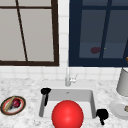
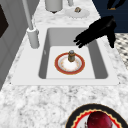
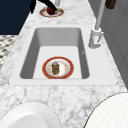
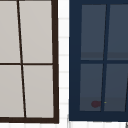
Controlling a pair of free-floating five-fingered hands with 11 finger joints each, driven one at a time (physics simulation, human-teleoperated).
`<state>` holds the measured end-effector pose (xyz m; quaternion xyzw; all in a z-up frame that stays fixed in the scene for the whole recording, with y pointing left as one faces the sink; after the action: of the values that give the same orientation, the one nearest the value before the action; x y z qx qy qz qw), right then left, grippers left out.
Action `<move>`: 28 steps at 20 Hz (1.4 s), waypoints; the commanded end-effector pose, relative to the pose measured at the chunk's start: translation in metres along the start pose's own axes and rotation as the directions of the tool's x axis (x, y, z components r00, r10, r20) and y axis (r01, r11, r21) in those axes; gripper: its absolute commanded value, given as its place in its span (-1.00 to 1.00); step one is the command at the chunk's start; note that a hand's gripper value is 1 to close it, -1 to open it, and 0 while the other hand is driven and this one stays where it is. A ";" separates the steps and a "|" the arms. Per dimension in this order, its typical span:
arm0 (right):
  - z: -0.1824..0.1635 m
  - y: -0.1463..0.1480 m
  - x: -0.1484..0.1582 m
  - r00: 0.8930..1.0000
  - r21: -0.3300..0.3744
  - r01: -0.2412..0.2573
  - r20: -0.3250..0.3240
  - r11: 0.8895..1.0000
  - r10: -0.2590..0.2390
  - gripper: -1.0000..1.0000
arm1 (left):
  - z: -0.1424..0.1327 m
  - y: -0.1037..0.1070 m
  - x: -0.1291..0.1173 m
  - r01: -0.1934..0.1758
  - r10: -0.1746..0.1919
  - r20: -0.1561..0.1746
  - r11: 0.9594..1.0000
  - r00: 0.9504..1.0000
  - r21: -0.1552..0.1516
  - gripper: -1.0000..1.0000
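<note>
Reporting from the near edge outward. A large red round form (image 1: 67,115) sits lowest in the front view, over the front of the white rectangular sink (image 2: 65,81); I cannot tell what it is.

The right robot hand (image 2: 98,30) hangs above the sink's right front corner. Its fingers are spread and relaxed, angled down toward the basin, and they hold nothing.

A small brown jar with a grey cap (image 2: 71,55) stands upright at the centre of a round red-rimmed plate (image 2: 57,64), which lies flat on the basin floor. The jar is below the right robot hand and well apart from it.

The left robot hand (image 1: 45,91) is near the sink's left rim. It lies between the basin and a dark-rimmed plate (image 1: 23,105) carrying a dark red round fruit (image 1: 16,102) on the marbled grey surface (image 1: 25,87). Whether it is spread or closed I cannot tell.

A grey metal faucet (image 1: 67,77) stands behind the basin, and a plain white plate (image 1: 116,108) lies to the right.

Judgement: the step in hand is the approach to the jar, with no contact made. A grasp would call for a descent into the basin, clear of the sink wall. The hand would need to close round the jar's body without tipping it on the plate.
</note>
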<state>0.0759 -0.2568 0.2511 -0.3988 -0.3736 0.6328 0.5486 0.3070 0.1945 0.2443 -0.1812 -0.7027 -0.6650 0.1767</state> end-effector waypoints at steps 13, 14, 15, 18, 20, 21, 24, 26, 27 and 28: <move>0.000 0.000 0.000 1.000 0.000 0.000 0.000 1.000 0.000 0.00 | -0.105 -0.053 -0.064 -0.056 0.054 -0.037 0.997 0.998 -0.049 -1.00; 0.000 0.000 0.000 1.000 0.000 0.000 0.000 1.000 0.000 0.00 | -0.112 -0.056 -0.066 -0.060 0.058 -0.038 0.997 0.998 -0.050 -1.00; 0.000 0.000 0.000 1.000 0.000 0.000 0.000 1.000 0.000 0.00 | -0.118 -0.060 -0.068 -0.063 0.061 -0.040 0.997 0.997 -0.052 -1.00; 0.000 0.000 0.000 1.000 0.000 0.000 0.000 1.000 0.000 0.00 | -0.137 -0.070 -0.073 -0.066 0.063 -0.044 0.996 0.997 -0.058 -1.00; 0.000 0.000 0.000 1.000 0.000 0.000 0.000 1.000 0.000 0.00 | -0.149 -0.073 -0.075 -0.071 0.069 -0.045 0.996 0.997 -0.058 -1.00; 0.000 0.000 0.000 1.000 0.000 0.000 0.000 1.000 0.000 0.00 | -0.155 -0.076 -0.076 -0.075 0.072 -0.047 0.995 0.996 -0.059 -1.00; 0.000 0.000 0.000 1.000 0.000 0.000 0.000 1.000 0.000 0.00 | -0.170 -0.082 -0.074 -0.081 0.078 -0.049 0.994 0.996 -0.067 -1.00; 0.000 0.000 0.000 1.000 0.000 0.000 0.000 1.000 0.000 0.00 | -0.180 -0.086 -0.073 -0.083 0.079 -0.047 0.994 0.996 -0.075 -1.00; 0.000 0.000 0.000 1.000 0.000 0.000 0.000 1.000 0.000 0.00 | -0.184 -0.089 -0.072 -0.082 0.079 -0.047 0.994 0.996 -0.078 -1.00; 0.000 0.000 0.000 1.000 0.000 0.000 0.000 1.000 0.000 0.00 | -0.185 -0.092 -0.071 -0.076 0.073 -0.046 0.995 0.996 -0.071 -1.00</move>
<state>0.0759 -0.2568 0.2511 -0.3988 -0.3736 0.6328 0.5486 0.3310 0.0136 0.1446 -0.1882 -0.6864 -0.6745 0.1963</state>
